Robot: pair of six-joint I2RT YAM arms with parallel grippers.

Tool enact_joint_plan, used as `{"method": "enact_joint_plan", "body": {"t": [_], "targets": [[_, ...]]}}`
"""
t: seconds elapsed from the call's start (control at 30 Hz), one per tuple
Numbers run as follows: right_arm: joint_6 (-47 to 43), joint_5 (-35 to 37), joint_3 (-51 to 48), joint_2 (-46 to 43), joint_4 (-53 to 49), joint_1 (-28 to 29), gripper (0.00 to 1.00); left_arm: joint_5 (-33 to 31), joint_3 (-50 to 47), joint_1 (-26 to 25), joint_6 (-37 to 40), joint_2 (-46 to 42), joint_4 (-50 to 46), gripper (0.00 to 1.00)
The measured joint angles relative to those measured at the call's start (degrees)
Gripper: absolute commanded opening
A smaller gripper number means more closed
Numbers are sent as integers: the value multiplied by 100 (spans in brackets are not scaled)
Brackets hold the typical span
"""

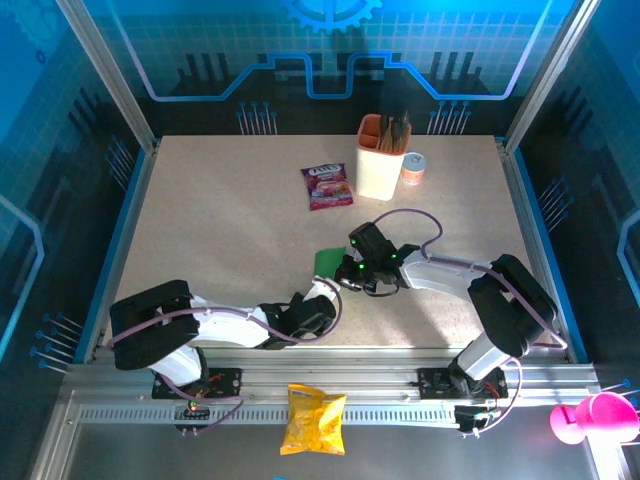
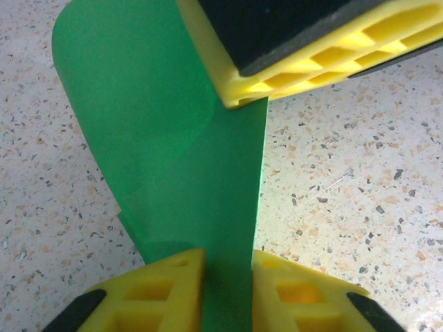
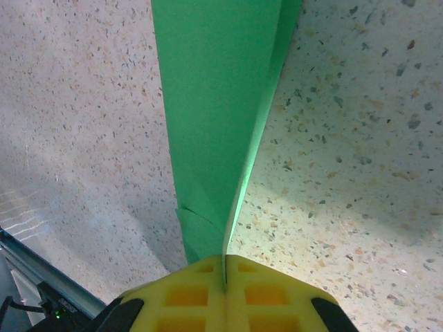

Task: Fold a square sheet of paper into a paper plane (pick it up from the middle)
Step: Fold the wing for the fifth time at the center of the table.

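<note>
Bright green and thin, the square sheet of paper is found on the near side of the purple snack sachet, almost straight toward the arm bases from it and well apart from it, over the speckled tabletop. Both arms meet at the sheet. The right gripper reaches it from the side of the sachet's right edge, and the left gripper comes up from nearer the bases than the sachet. Right wrist view: the right gripper has its yellow fingers pressed together with no gap, and the sheet runs out of their seam as a long narrow band doubled along a crease, so this hand is clamped on the paper. Left wrist view: the left gripper has its fingers a small way apart, and the sheet fills the slot between them. Whether they press it or merely flank it cannot be told. Above them the paper widens into a curled, overlapping flap, and one of the right gripper's fingers meets its upper edge. A cream utensil holder stands just to the right of the sachet.
</note>
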Motion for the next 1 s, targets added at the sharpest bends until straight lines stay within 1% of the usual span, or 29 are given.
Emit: {"method": "enact_joint_plan", "body": {"t": [0.03, 0.07, 0.27, 0.3, 0.4, 0.5, 0.53, 0.63, 0.67, 0.7, 0.77, 0.8, 0.87, 1.0], "targets": [[-2, -2, 0, 0, -4, 0, 0, 4, 0, 0, 15, 0, -4, 38], [0, 0, 0, 2, -2, 0, 0, 13, 0, 0, 4, 0, -7, 39], [0, -2, 0, 13, 0, 4, 0, 37, 0, 4, -13, -46, -55, 38], [0, -4, 0, 17, 0, 4, 0, 46, 0, 4, -13, -59, -68, 34], [11, 0, 0, 44, 28, 4, 0, 66, 0, 7, -39, -87, -79, 15], [31, 0, 0, 55, 42, 4, 0, 105, 0, 13, -15, -109, -83, 2], [37, 2, 0, 55, 42, 4, 0, 114, 0, 24, -24, -109, -83, 0], [81, 4, 0, 55, 55, 4, 0, 216, 0, 79, -17, -109, -74, 0], [90, 13, 0, 55, 61, 4, 8, 267, 0, 105, -15, -118, -63, 0], [109, 17, 0, 52, 66, 2, 14, 337, 0, 131, -13, -136, -63, 0], [94, 24, 4, 37, 74, -7, 25, 553, -33, 225, -39, -199, -48, 0], [52, 24, 4, 2, 37, -9, 28, 658, -90, 315, -79, -260, 13, 0], [-59, 20, 4, -131, -129, -26, 31, 927, -256, 588, -205, -457, 199, 0], [-271, 42, 15, -531, -400, -278, 32, 1515, -590, 1088, -483, -844, 551, 0]]}}
